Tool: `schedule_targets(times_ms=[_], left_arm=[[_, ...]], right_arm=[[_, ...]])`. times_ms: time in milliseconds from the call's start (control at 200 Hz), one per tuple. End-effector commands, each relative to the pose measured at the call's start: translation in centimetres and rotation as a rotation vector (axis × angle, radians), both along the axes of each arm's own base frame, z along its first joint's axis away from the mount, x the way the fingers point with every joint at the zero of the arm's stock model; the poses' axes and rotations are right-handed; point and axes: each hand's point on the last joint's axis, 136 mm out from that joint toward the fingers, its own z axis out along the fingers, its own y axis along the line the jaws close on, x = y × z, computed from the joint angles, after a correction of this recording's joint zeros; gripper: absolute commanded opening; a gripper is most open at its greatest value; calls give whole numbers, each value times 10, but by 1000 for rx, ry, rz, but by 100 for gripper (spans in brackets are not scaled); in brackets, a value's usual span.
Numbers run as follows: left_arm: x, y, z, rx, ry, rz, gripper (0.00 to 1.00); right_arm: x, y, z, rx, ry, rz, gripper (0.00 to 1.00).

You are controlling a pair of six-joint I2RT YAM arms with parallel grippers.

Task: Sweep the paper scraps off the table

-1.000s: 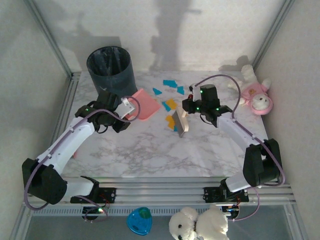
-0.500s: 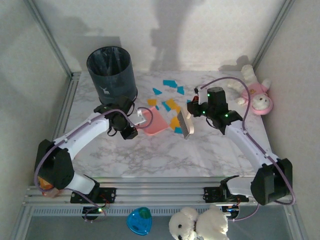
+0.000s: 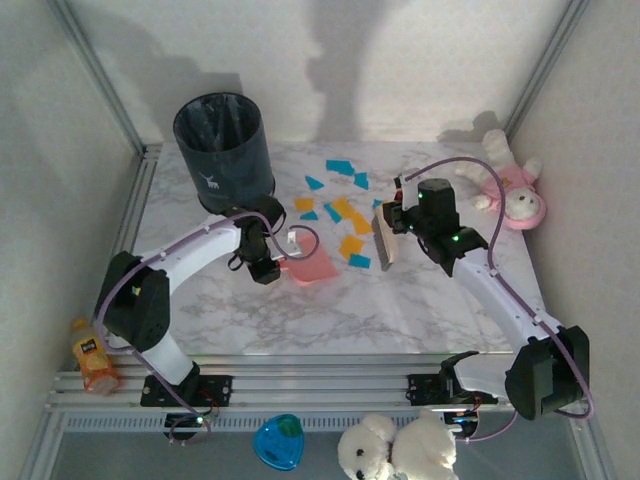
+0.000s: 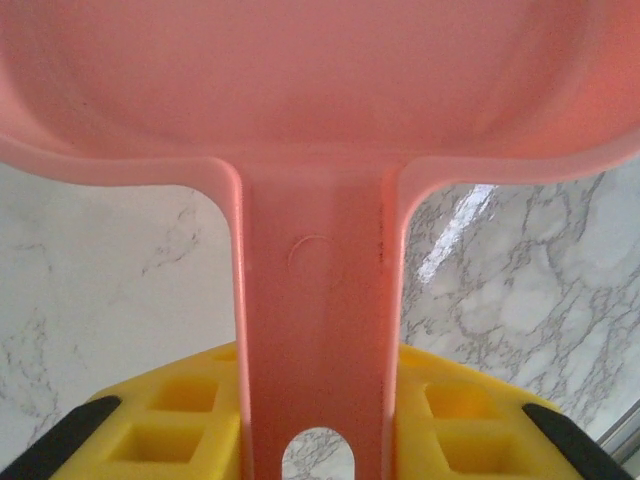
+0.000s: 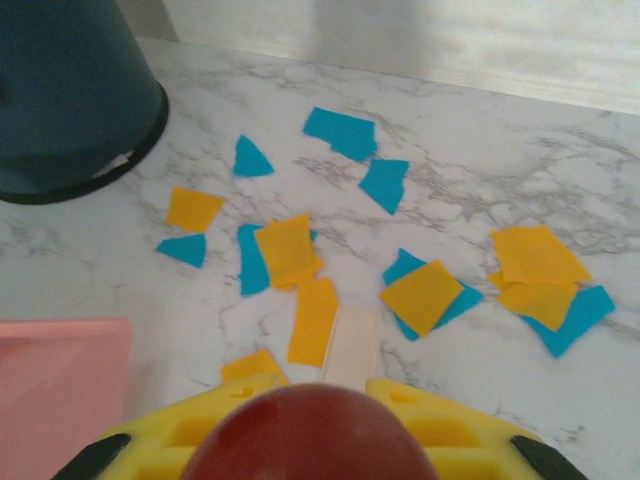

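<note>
Left gripper [image 4: 315,445]: yellow padded fingers pressed onto the flat handle of the pink dustpan [image 3: 312,266]. The pan is held above the table [image 3: 330,315], its mouth pointing away from those fingers.

Right gripper [image 3: 398,225]: pinching the brush [image 3: 386,245]. The dark red rounded handle end sits between the fingers, and a pale strip of the head shows just ahead of them.

The paper scraps [image 5: 300,250] are spread ahead of the right fingers. The nearest orange pieces lie just beside the brush head, the teal ones farther out toward the bin [image 5: 70,90]. The pan's edge sits low to the left of those fingers.

Risks, as I judge them:
- Most scraps lie ahead of the brush rather than between it and the pan, so a stroke straight toward the pan would leave the far ones behind.
- The paper lies flat on the top, so bristles could ride over pieces, or a fast stroke could flick them away.
- If the pan's lip stays lifted, scraps could slide under it. The pan is held by the handle alone and could skid when pushed.
- Pieces driven forward could lodge against the bin's base.

Materials: the scraps are thin, matte and angular (triangles, quadrilaterals), and several overlap. The pan is smooth moulded plastic with a hanging hole in its handle. The tabletop is glossy white with grey veins. The bin is dark and round.
</note>
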Motion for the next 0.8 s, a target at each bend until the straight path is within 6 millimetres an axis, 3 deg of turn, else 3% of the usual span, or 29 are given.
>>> schedule_targets(times_ms=[0, 345, 796], left_arm=[[-3, 1, 1, 49, 15, -51, 14], [0, -10, -4, 53, 22, -88, 15], [7, -9, -10, 97, 35, -81, 15]], right_arm=[[8, 0, 4, -55, -62, -29, 0], [6, 12, -13, -157, -63, -30, 0], [-3, 37, -37, -186, -25, 38, 0]])
